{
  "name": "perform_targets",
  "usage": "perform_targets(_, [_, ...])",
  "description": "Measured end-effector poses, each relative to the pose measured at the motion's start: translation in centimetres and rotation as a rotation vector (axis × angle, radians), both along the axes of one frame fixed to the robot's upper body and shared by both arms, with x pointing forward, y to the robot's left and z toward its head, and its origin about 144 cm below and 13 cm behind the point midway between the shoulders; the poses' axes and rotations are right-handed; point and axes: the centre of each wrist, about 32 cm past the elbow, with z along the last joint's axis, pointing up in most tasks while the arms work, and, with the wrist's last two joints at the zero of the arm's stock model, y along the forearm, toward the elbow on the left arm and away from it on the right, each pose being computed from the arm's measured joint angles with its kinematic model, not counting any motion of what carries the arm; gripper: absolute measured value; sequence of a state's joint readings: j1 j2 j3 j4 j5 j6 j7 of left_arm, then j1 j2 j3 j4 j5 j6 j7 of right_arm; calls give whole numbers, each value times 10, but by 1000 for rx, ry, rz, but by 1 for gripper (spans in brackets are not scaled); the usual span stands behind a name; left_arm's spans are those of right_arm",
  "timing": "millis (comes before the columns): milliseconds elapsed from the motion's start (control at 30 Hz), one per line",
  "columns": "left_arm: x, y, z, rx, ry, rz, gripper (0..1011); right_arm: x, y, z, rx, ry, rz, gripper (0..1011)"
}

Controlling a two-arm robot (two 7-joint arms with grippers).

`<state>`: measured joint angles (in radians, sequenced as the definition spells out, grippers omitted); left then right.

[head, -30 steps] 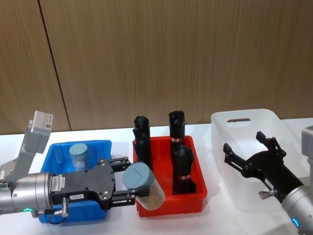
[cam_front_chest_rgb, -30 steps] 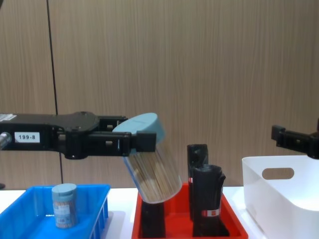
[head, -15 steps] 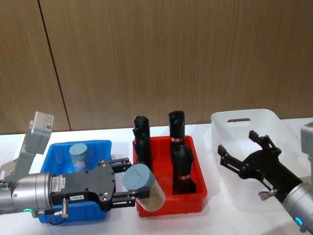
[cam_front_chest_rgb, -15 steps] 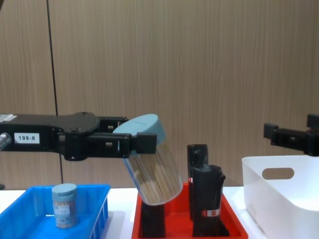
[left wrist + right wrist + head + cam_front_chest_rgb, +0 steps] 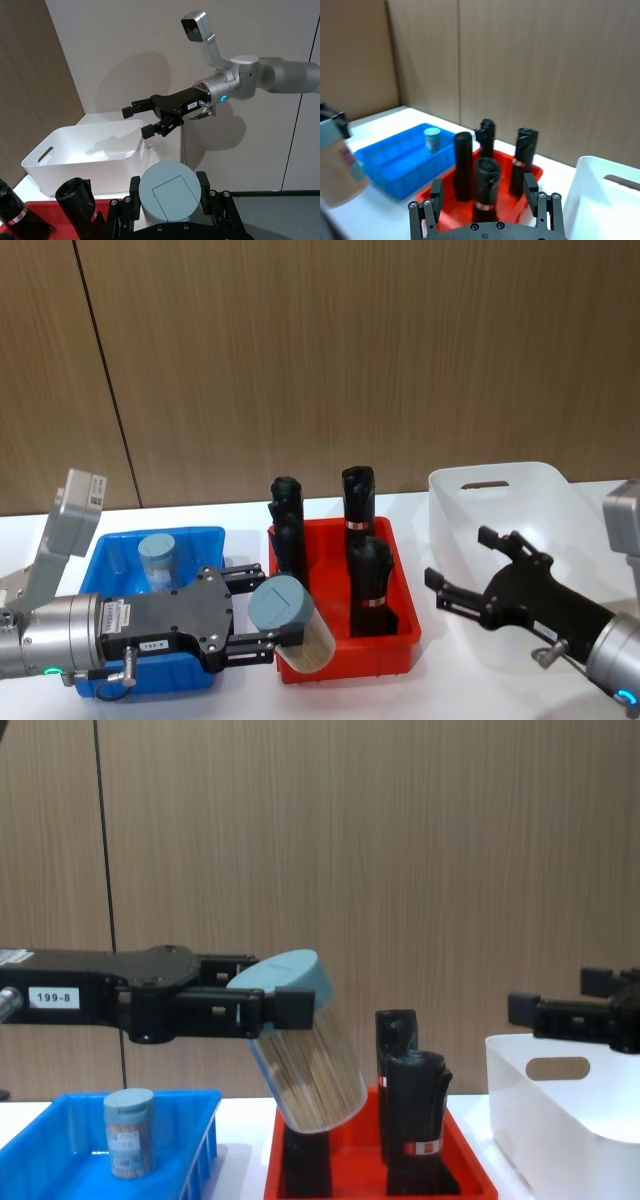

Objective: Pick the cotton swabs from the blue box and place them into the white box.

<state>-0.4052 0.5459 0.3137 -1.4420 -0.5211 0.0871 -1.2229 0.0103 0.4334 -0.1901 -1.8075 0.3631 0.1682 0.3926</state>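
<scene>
Two jars: standing cotton swabs (image 5: 157, 558) in blue box (image 5: 203, 534); tilted cotton swabs (image 5: 303, 633) clamped in left gripper (image 5: 268, 607) jaws, lower centre. Right gripper (image 5: 457, 554) jaws apart.

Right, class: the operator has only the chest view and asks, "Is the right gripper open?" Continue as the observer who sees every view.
Observer: Yes; the head view shows the right gripper with its fingers spread wide.
Operator: How is the jar gripped?
Observer: In the left wrist view, the left gripper clamps the cotton swabs jar with a finger either side of its lid.
Operator: How many black rolls in the red bin?
Observer: Four, by the right wrist view.
</scene>
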Motion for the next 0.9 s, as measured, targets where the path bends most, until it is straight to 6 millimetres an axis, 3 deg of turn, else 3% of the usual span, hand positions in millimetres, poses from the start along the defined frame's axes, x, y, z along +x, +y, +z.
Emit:
perform_targets(467, [0,0,0,0,0,-1,671,1,-12,15,-42,73,156,1002])
perform_targets(900, [0,0,0,0,0,-1,670,5,-5,23,-61,107,262,1002])
